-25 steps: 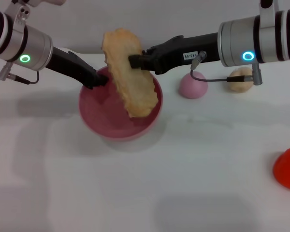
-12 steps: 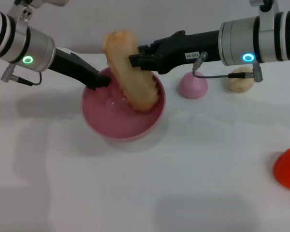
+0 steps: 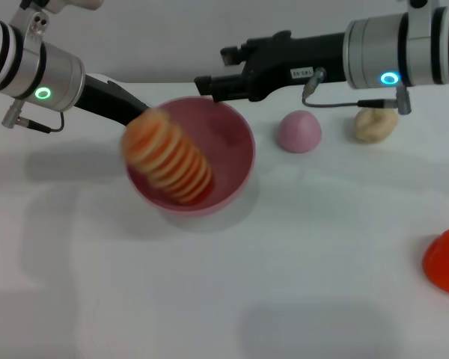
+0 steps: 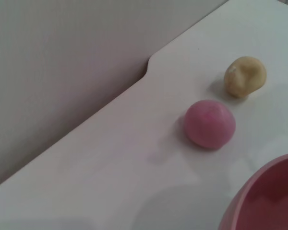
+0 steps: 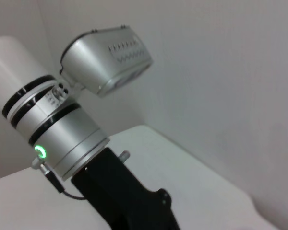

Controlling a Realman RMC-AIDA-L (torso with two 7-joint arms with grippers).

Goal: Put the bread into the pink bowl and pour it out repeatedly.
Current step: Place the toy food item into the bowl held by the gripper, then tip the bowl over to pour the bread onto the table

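1. Bread (image 3: 168, 163): striped side up, blurred, leaning over the pink bowl (image 3: 232, 149) at its near left rim.
2. Right gripper (image 3: 206, 84): above the bowl's far rim, fingers parted, empty.
3. Left gripper (image 3: 138, 114): at the bowl's left rim; fingers hidden behind the bread, state cannot be told.

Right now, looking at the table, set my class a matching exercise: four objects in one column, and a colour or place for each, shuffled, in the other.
Objects:
1. bread
2. pink dome
3. beige bun
4. red object

Descriptions:
A. cut off by the edge on the robot's right
B. orange-and-cream striped, at the pink bowl
C. pale and knotted, beyond the dome on the robot's right
D. small and solid, between the bowl and the bun

Pairs: 1-B, 2-D, 3-C, 4-A
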